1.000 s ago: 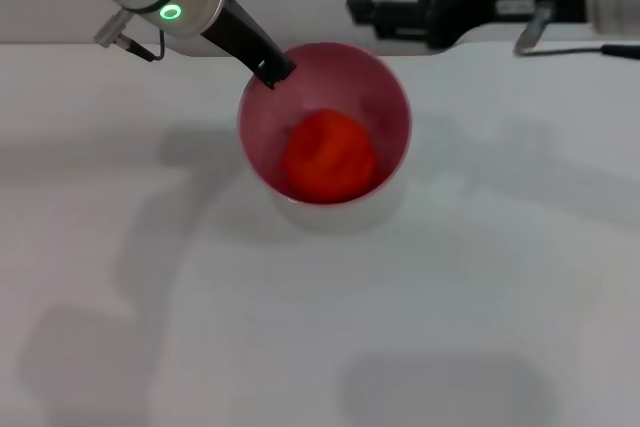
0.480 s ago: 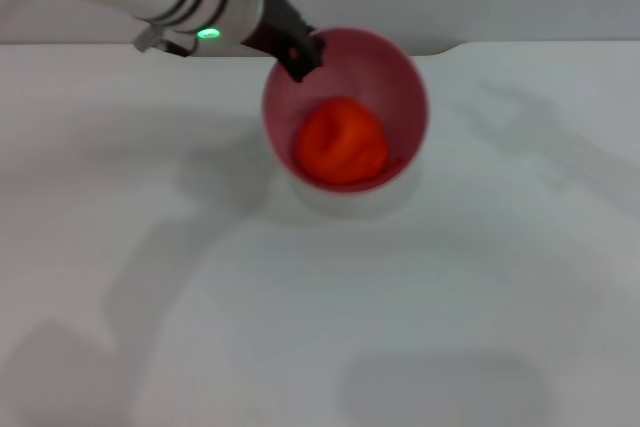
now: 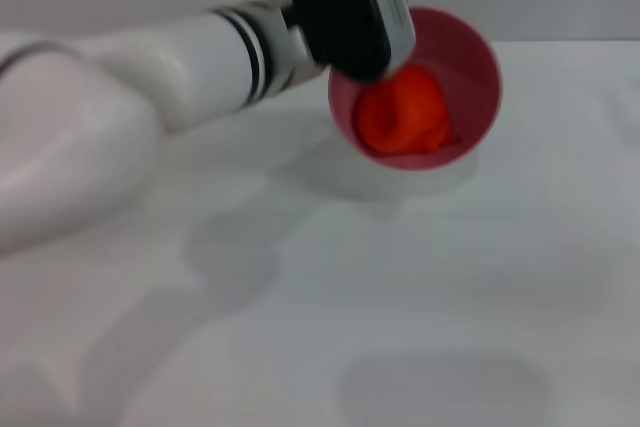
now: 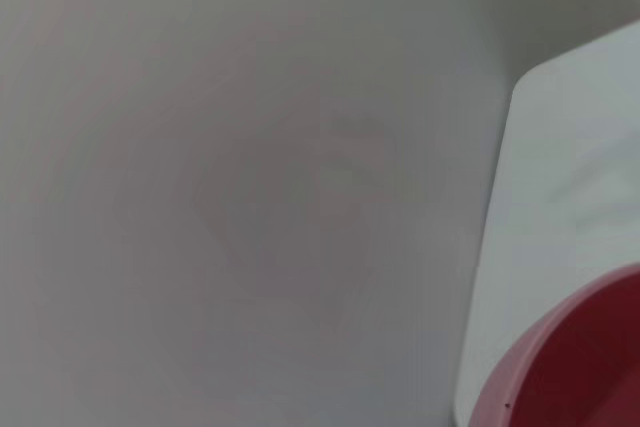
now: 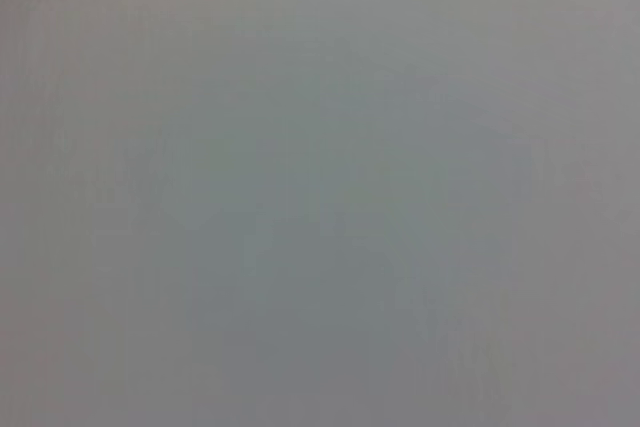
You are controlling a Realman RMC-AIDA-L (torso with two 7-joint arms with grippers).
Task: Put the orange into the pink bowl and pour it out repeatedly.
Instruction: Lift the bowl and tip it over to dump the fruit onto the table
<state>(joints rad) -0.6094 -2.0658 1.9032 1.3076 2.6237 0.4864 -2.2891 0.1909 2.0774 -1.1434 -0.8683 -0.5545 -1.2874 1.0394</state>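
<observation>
The left gripper (image 3: pixel 345 52) is holding the pink bowl (image 3: pixel 470 57) by its far-left rim, though its finger opening cannot be seen. The orange (image 3: pixel 402 112) is lying low inside, beyond the gripper, toward the tilted bowl's lower lip. The right gripper is not in view.

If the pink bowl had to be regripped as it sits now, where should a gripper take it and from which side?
Probably at the thin plain rim, one finger inside and one outside. The pink bowl is tilted toward the camera with the orange low inside, and the left gripper covers the left rim, so the bare right rim, approached from the right, looks best.
</observation>
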